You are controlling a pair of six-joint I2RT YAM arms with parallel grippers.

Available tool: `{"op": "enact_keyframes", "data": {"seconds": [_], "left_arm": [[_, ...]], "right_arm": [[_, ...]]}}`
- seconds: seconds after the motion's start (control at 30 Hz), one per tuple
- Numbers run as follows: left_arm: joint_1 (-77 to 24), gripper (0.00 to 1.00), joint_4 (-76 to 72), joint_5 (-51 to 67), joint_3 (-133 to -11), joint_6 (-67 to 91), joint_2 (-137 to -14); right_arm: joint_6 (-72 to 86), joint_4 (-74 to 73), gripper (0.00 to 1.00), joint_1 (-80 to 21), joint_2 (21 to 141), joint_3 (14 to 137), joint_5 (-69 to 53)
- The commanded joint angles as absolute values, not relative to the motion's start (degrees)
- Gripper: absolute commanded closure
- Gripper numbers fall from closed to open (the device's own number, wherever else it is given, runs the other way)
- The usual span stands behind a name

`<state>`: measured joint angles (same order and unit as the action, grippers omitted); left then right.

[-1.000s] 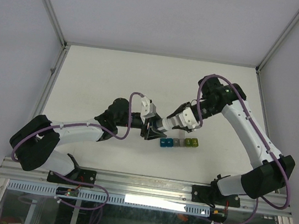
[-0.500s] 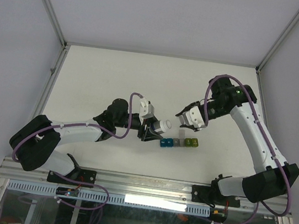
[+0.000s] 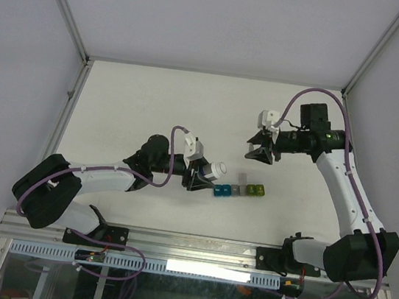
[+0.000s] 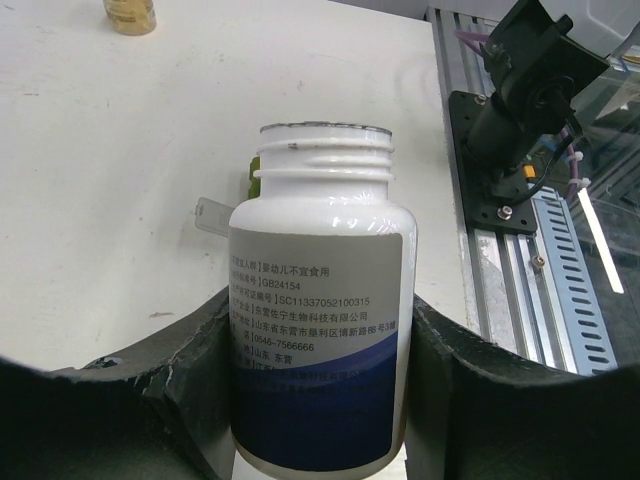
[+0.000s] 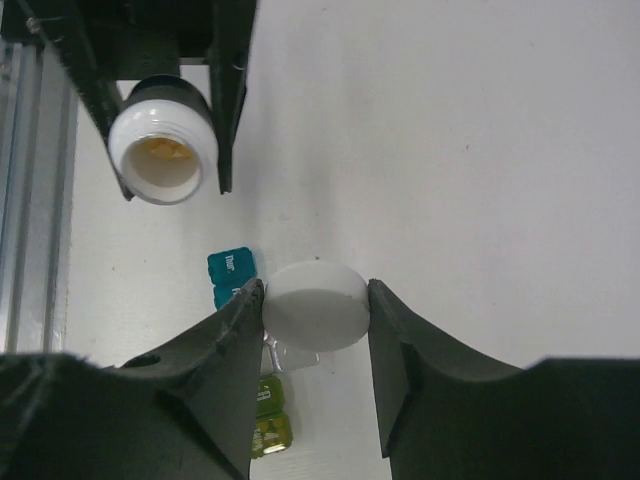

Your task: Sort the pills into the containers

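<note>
The containers (image 3: pixel 239 191), a strip of blue, teal, grey and green cubes, lie on the white table (image 3: pixel 153 106); the grey one's lid stands open. My left gripper (image 3: pixel 202 174) is shut on the white bottle with a dark label (image 4: pixel 320 300), held uncapped and tilted just left of the strip. Its open mouth (image 5: pixel 163 152) shows yellowish contents. My right gripper (image 3: pixel 261 151) is shut on the white cap (image 5: pixel 316 305), held in the air above and behind the strip (image 5: pixel 232 275). The green compartments (image 5: pixel 268 415) show below the cap.
A small amber bottle (image 4: pixel 130 12) stands on the table at the far edge of the left wrist view. The metal rail and the arm base mounts (image 3: pixel 193 249) run along the near edge. Grey walls enclose the table.
My right gripper has pulled away from the bottle, to the right, carrying the cap. The bottle in my left gripper is now uncapped and has shifted slightly.
</note>
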<state>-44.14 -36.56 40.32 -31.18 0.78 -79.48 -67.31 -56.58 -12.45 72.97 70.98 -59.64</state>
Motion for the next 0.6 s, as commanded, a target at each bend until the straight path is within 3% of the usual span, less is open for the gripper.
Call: {"op": "enact_keyframes", "data": {"seconds": [0.0, 0.27, 0.57], "left_arm": [[-43.63, 1.00, -43.65, 38.36, -29.88, 3.03, -75.91], [-43.66, 1.00, -50.01, 36.09, -26.45, 5.38, -73.30], [-43.66, 1.00, -54.99, 33.84, -23.51, 6.94, -72.71]], "right_arm": [[-40.07, -34.48, 0.90, -8.26, 72.27, 66.25, -62.61], [-27.07, -23.75, 0.82, -2.38, 79.02, 61.10, -55.81], [-26.52, -20.22, 0.79, -1.59, 86.10, 60.19, -35.61]]}}
